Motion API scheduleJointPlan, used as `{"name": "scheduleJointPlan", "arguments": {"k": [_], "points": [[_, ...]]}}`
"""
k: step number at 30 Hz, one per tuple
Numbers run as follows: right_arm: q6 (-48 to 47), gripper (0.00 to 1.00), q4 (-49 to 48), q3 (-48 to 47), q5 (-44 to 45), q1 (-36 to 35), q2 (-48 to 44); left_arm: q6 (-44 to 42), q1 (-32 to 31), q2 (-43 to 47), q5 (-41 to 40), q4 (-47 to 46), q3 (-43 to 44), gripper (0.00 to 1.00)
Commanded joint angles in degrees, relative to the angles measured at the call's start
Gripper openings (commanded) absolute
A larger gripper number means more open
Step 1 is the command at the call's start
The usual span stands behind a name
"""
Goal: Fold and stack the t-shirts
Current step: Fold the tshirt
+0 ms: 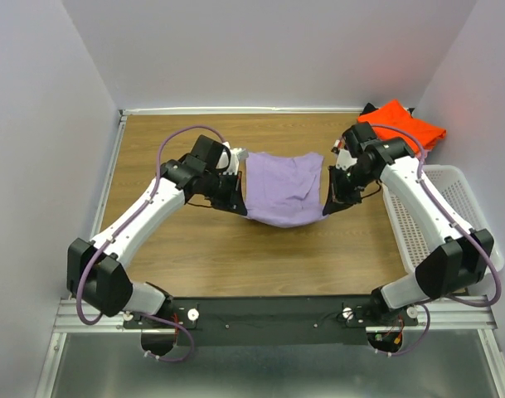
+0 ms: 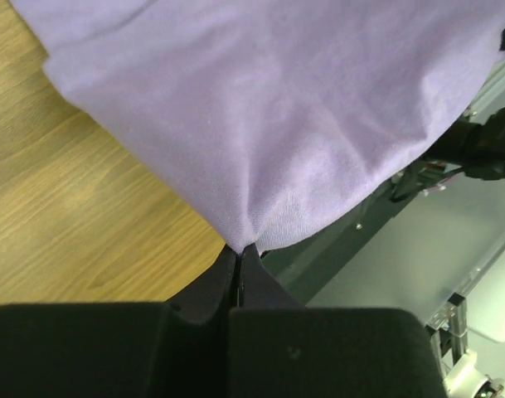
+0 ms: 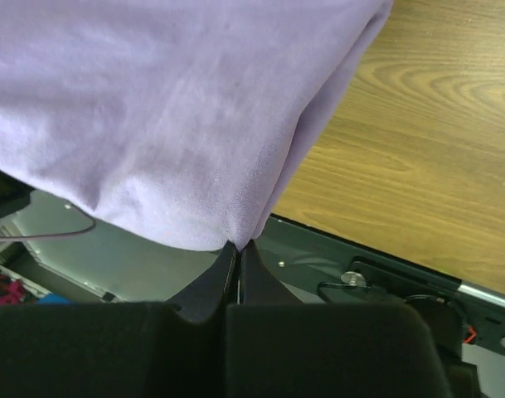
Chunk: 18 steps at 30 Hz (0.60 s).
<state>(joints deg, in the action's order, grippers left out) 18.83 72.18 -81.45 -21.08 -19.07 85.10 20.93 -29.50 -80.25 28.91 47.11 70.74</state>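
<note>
Left end effector (image 2: 240, 250) and right end effector (image 3: 238, 247) clamp opposite edges of lavender t-shirt (image 1: 284, 189) (sagging over table (image 1: 194, 249)).

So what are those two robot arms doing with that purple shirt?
Both arms are holding the lavender t-shirt up between them. The left gripper is pinched shut on one edge and the right gripper on the other, so the cloth sags above the wooden table. An orange-red t-shirt lies at the back right, near a white mesh basket.
</note>
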Motion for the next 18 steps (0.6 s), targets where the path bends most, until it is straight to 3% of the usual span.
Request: {"name": "scheduleJointPlan", "arguments": {"k": [1,12,18], "points": [[3.93,0.02,3.14,-3.79,2.78,-0.27,-1.17,3.32,-0.21,1.94,0.72,2.29,2.21,0.00],[13.68,0.01,-2.92,-7.57,11.06,-0.27,2.96,2.89,3.12,-2.80,-0.25,-0.18,5.19,0.00],[13.34,0.01,-2.75,-12.15,14.22,0.00,6.83,2.10,5.24,-5.79,0.54,-0.88,7.57,0.00]]}}
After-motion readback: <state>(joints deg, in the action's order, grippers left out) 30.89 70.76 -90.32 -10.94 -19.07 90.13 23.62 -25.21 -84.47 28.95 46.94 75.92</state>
